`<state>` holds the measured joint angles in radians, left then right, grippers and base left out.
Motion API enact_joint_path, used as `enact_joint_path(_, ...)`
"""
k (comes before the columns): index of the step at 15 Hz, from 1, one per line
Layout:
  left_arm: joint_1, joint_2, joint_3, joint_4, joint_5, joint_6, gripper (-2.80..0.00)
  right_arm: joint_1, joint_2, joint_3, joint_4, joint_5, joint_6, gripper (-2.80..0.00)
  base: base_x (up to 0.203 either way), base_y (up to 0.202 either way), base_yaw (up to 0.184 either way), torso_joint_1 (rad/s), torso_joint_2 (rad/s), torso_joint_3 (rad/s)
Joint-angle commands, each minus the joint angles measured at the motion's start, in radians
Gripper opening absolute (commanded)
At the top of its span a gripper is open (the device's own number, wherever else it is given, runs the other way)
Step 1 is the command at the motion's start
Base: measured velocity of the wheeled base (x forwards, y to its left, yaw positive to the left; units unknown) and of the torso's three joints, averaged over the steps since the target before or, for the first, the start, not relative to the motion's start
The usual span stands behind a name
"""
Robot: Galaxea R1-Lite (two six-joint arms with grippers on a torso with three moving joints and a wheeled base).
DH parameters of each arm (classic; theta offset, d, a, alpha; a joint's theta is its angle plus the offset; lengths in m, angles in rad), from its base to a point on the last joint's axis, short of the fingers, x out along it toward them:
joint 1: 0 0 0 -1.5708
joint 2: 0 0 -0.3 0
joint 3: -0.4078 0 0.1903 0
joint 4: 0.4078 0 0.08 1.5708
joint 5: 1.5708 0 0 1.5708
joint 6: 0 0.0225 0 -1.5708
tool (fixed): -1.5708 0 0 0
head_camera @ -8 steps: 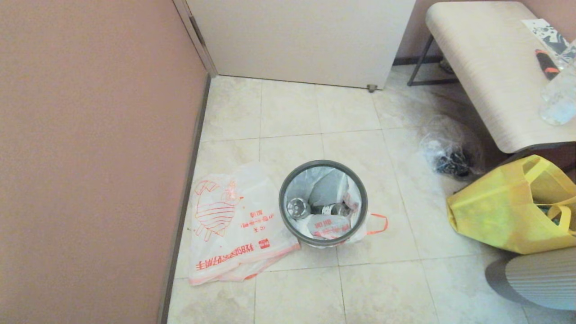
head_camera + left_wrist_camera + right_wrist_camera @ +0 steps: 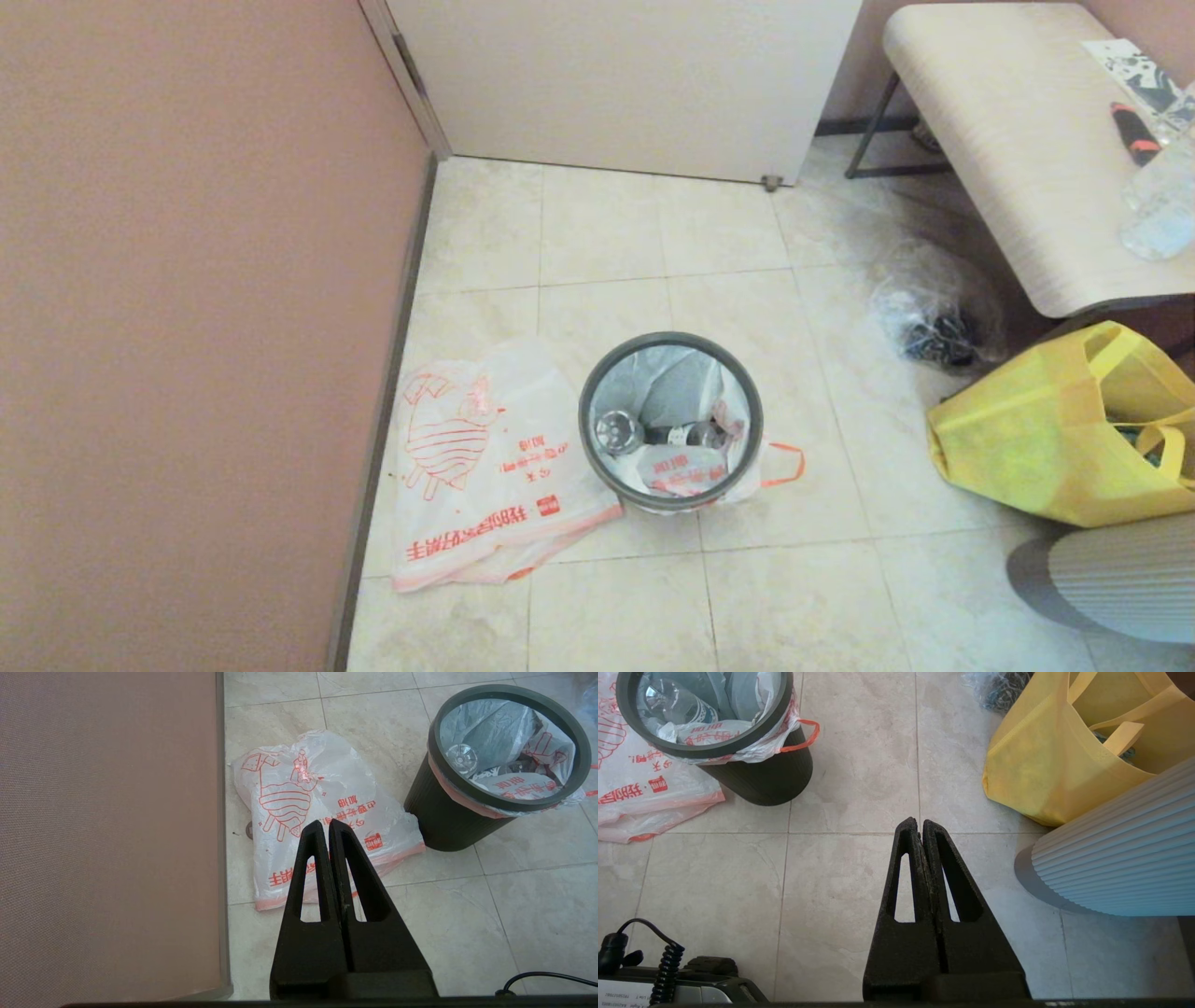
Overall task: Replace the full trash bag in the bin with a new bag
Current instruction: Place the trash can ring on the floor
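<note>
The lumpy translucent white full trash bag (image 2: 677, 462) sat inside the round black plastic bin (image 2: 670, 421) on the tiled floor (image 2: 803, 579). The limp printed new bag (image 2: 485, 467) lay flat, touching the bin. The left gripper (image 2: 328, 828) and right gripper (image 2: 920, 826) were closed, empty, held above the floor.

There is print on the new bag (image 2: 322, 821), lying flat just under the left gripper (image 2: 324, 828): red Chinese characters I can't make out, a small red square logo and a striped cartoon figure. The full trash bag (image 2: 712, 732), well ahead of the right gripper (image 2: 920, 826), has red characters too, also unreadable.
</note>
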<state>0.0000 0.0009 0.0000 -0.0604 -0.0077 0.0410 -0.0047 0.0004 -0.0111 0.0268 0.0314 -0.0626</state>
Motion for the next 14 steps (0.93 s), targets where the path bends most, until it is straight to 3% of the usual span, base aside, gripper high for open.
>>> enact_joint_path(1, 0.0, 0.001, 0.023, 0.0, 0.0, 0.0, -2.8, 0.0, -0.002, -0.001, 0.002, -0.001, 0.0, -2.8, 0.0, 0.0, 0.0, 0.0, 0.0, 0.0)
enact_joint_path(7, 0.0, 0.001, 0.023, -0.001, 0.0, 0.0, -2.8, -0.004, 0.037, -0.06, 0.004, 0.0, -0.067, -2.8, 0.0, 0.0, 0.0, 0.0, 0.0, 0.0)
enact_joint_path(14, 0.0, 0.001, 0.023, -0.001, 0.0, 0.0, -2.8, 0.003, 0.466, -0.318, -0.007, 0.03, -0.08, -2.8, 0.0, 0.0, 0.0, 0.0, 0.0, 0.0)
